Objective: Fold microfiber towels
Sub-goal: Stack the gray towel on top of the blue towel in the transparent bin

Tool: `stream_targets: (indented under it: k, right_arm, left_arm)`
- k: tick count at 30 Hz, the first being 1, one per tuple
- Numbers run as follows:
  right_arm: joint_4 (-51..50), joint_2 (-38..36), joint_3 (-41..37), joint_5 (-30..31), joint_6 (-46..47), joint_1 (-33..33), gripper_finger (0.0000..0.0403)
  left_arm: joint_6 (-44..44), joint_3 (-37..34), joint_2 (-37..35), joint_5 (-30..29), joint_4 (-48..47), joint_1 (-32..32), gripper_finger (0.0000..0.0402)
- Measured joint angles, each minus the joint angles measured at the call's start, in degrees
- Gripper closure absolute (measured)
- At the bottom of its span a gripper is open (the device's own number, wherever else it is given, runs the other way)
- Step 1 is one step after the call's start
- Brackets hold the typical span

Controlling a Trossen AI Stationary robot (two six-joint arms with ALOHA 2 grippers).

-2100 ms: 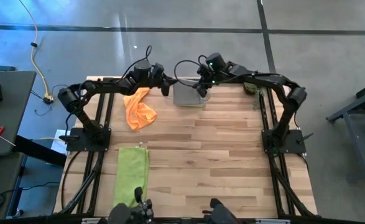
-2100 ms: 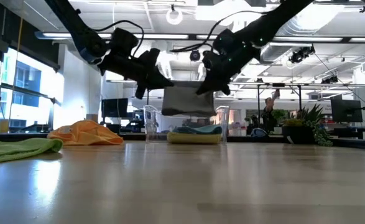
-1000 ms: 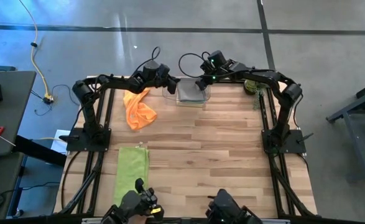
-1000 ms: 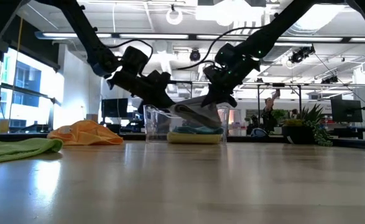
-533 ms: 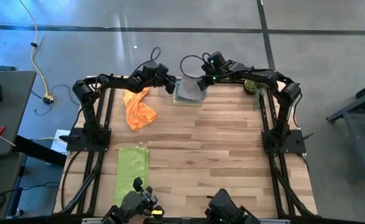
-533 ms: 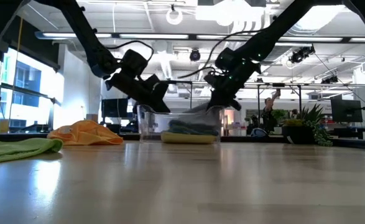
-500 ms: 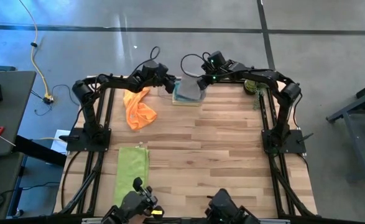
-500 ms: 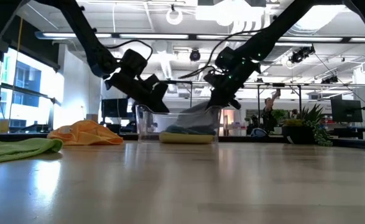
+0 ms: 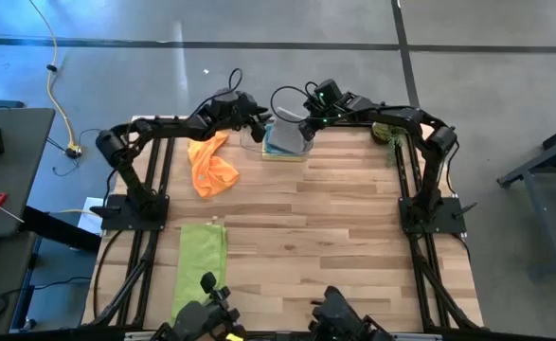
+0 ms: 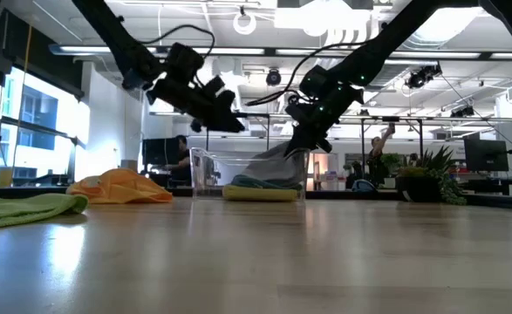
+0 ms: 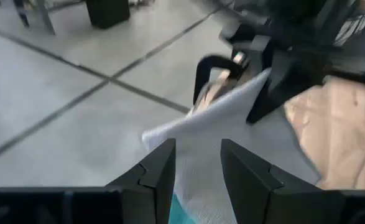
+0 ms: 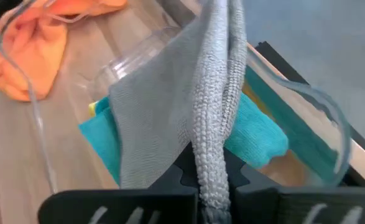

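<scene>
Grey towel (image 12: 188,118) hangs from my right gripper (image 12: 210,180), pinched tight over the clear bin (image 10: 242,174) at the table's far edge, draping onto the teal towel (image 12: 257,134) and yellow towel (image 10: 260,194) inside. My left gripper (image 11: 198,165) hovers beside it, fingers spread, empty. Orange towel (image 9: 211,166) and lime towel (image 9: 202,260) lie on the table (image 9: 353,237).

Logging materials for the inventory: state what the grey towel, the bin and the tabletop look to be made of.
Grey towel: soft knitted microfibre, matte; a looped, ribbed weave shows at its folded edge.
Bin: clear plastic, probably rigid, glossy; the teal towel shows through its wall.
Tabletop: wood, seemingly butcher block, with a satin sheen; narrow light and darker strips.
</scene>
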Motion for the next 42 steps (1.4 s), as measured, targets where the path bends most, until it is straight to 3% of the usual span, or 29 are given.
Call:
stream_targets:
  k: [11,19,32,36,42]
  right_arm:
    - [0.5,0.0,5.0,-11.9,-2.5,0.5,0.0403]
    - [0.2,0.0,6.7,-21.0,3.1,0.5,0.0403]
    - [-3.1,3.9,6.4,-20.5,4.7,0.1,0.0403]
    - [-3.6,4.0,6.4,-16.3,2.4,0.1,0.04]
    - [-4.4,4.0,6.4,-8.8,-0.3,0.1,0.034]
  left_arm:
    - [3.2,-1.6,-6.1,3.8,-4.0,0.6,0.039]
    - [2.2,-3.2,-11.3,7.5,-6.7,4.0,0.0399]
    - [2.0,-3.2,-11.2,8.0,-9.9,4.4,0.0401]
    - [2.0,-3.2,-11.2,7.2,-9.6,4.4,0.0401]
    - [2.0,-3.2,-11.2,7.0,-9.6,4.4,0.0401]
